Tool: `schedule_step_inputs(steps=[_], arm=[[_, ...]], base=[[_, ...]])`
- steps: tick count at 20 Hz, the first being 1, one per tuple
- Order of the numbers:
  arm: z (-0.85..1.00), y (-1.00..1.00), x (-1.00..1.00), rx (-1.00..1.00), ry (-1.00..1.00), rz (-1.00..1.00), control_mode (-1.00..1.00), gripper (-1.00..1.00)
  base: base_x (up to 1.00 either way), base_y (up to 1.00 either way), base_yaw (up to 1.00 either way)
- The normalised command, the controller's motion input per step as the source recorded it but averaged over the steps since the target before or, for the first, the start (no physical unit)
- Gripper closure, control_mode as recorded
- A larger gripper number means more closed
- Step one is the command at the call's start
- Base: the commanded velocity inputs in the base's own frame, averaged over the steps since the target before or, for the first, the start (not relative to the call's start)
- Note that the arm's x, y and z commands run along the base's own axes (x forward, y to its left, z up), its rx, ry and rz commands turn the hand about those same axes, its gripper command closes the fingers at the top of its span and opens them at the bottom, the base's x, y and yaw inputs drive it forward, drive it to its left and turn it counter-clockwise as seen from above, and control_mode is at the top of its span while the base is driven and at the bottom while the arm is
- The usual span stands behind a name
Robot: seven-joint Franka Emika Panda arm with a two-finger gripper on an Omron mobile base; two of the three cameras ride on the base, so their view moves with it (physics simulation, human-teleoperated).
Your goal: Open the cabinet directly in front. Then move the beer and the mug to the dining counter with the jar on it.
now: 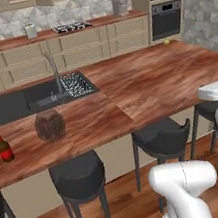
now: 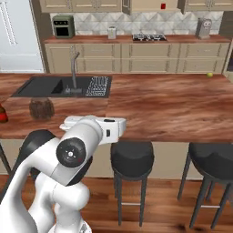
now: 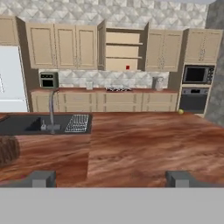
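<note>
The dining counter (image 1: pixel 167 80) runs across the middle of the left base view, with the sink (image 1: pixel 14 105) set into its left part and the tap (image 1: pixel 54 72) rising just in front of the basin. The jar (image 1: pixel 50 125) stands in front of the sink, near the counter's front edge; the beer (image 1: pixel 4 147) stands to its left, apart from it. Four stools (image 1: pixel 78 177) sit under the front edge. At the top centre of the hand view, the cabinet (image 3: pixel 122 48) hangs open, the mug (image 3: pixel 127 67) on its lowest shelf.

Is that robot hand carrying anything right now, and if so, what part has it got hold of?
Nothing is held. The gripper is open, its fingertips wide apart over bare dining counter. The beer stands on the counter; the mug sits in the cabinet.
</note>
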Motion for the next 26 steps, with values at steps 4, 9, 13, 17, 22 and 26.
schedule_step_inputs(steps=[4, 9, 13, 17, 22, 26], arm=[[0.00, 0.00, 0.00, 0.00, 0.00, 0.00, 1.00, -1.00], [0.00, 0.00, 0.00, 0.00, 0.00, 0.00, 1.00, -1.00], [0.00, 0.00, 0.00, 0.00, 0.00, 0.00, 1.00, -1.00], [0.00, 0.00, 0.00, 0.00, 0.00, 0.00, 1.00, -1.00], [0.00, 0.00, 0.00, 0.00, 0.00, 0.00, 1.00, -1.00], [0.00, 0.00, 0.00, 0.00, 0.00, 0.00, 1.00, -1.00]], base=[[0.19, -1.00, 0.00], [0.31, -1.00, 0.00], [0.42, -1.00, 0.00], [0.47, -1.00, 0.00], [0.49, -1.00, 0.00], [0.50, -1.00, 0.00]])
